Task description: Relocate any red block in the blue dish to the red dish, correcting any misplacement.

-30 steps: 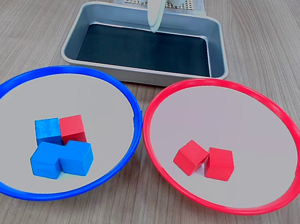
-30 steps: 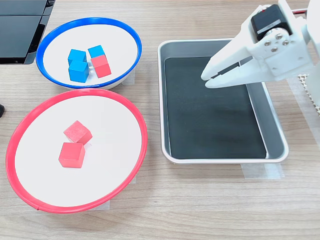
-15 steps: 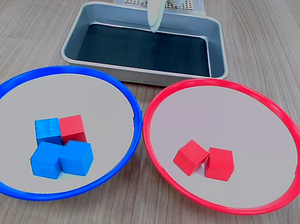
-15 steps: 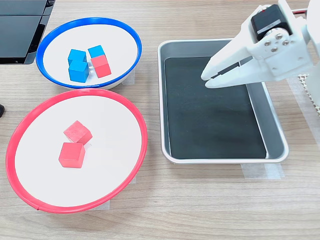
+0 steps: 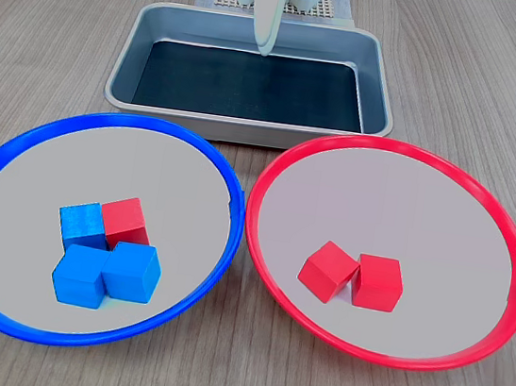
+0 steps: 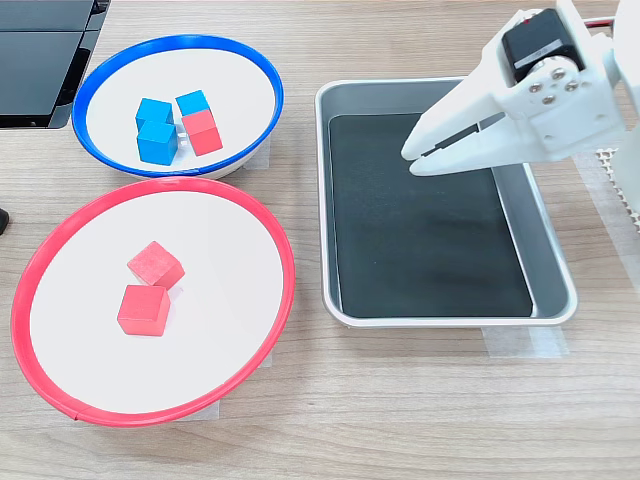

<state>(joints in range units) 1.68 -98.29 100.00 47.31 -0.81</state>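
A light wood-grain bench [image 5: 463, 77] fills both exterior views under even, soft lighting. In the second exterior view a dark flat panel [image 6: 40, 60] lies at its upper left corner.

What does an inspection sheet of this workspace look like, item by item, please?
Surface: wooden table, tape strips under the dishes and the tray.
Job's things: red block in the blue dish, touching blue blocks; red dish holds two red blocks.
Clutter: metal tray with a dark liner, nothing in it.
End effector: above the tray, jaws nearly together, holding nothing.
Cables: a red wire at the second exterior view's top right corner.
Surroundings: dark object at the second exterior view's top left.
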